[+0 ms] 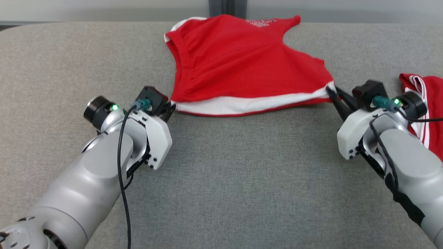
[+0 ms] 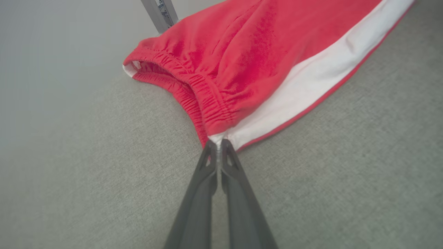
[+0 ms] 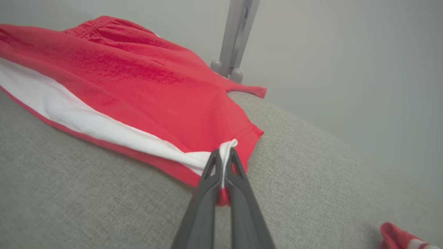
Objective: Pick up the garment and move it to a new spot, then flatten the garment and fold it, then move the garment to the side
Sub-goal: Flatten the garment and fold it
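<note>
Going left to right in the head view: the left fingers (image 2: 205, 180) are pinched right down on the near-left corner of the garment (image 1: 242, 58), where the gathered waistband meets the white stripe (image 1: 249, 103). In the left wrist view there's basically no gap between them, just a sliver of cloth at the tips. From that corner the fabric fans away toward about 1 o'clock.

The garment itself (red shorts, I'd say) sits at the 12 o'clock end of the grey worktop (image 1: 221, 180), far edge close to the grey post (image 1: 226, 8). The bit that matters is the near striped edge. It's drawn out in a nearly straight line from 9 to 3 o'clock between the two grips, so the long axis runs straight across the robot's front.

The right fingers (image 3: 238, 183) are clamped just as tight on the other end, at the leg-hem corner, with a tuft of white poking up between the tips. From there the cloth runs off toward 10 o'clock.

Each arm owns its own corner and neither looks nearer than the other. My guess is that whatever comes next, a drag to flatten or a fold over, depends on both moving together and keeping that 9-to-3 line taut.

There's a second red-and-white garment (image 1: 427, 103) bunched up at 3 o'clock, just beside the right arm, so it could get snagged.
</note>
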Robot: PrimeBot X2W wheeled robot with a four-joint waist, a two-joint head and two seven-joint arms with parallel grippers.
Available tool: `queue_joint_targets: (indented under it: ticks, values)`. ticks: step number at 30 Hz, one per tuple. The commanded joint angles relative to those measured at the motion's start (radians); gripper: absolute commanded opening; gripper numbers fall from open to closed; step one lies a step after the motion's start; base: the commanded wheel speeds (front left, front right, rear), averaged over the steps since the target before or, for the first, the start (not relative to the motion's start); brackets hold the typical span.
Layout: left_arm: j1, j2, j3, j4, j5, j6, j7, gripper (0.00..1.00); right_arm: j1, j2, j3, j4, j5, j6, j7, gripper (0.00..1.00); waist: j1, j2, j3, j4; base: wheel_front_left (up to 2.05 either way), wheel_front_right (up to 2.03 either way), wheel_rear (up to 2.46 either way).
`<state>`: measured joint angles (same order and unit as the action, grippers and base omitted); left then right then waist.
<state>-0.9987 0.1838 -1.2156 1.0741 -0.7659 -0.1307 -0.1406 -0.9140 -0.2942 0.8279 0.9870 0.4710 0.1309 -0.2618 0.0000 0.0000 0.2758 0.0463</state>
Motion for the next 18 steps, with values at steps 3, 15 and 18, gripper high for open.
queue_joint_targets:
  ticks: [3, 15, 18]
  values:
    - [0.043, 0.022, -0.03, -0.011, -0.018, 0.001, 0.029, 0.0, 0.028, -0.018, 0.081, 0.018, 0.072, 0.0, 0.003, 0.0, 0.0, 0.0, -0.041, 0.007, 0.0, 0.0, 0.0]
    - [0.17, 0.072, -0.061, -0.102, -0.011, 0.0, 0.133, 0.0, 0.09, -0.133, 0.387, -0.162, 0.422, 0.0, 0.195, 0.0, 0.0, 0.0, -0.145, 0.016, 0.0, 0.0, 0.0]
    - [0.205, 0.082, -0.062, -0.137, 0.009, 0.0, 0.164, 0.0, 0.11, -0.178, 0.43, -0.243, 0.51, 0.0, 0.272, 0.0, 0.0, 0.0, -0.17, 0.022, 0.0, 0.0, 0.0]
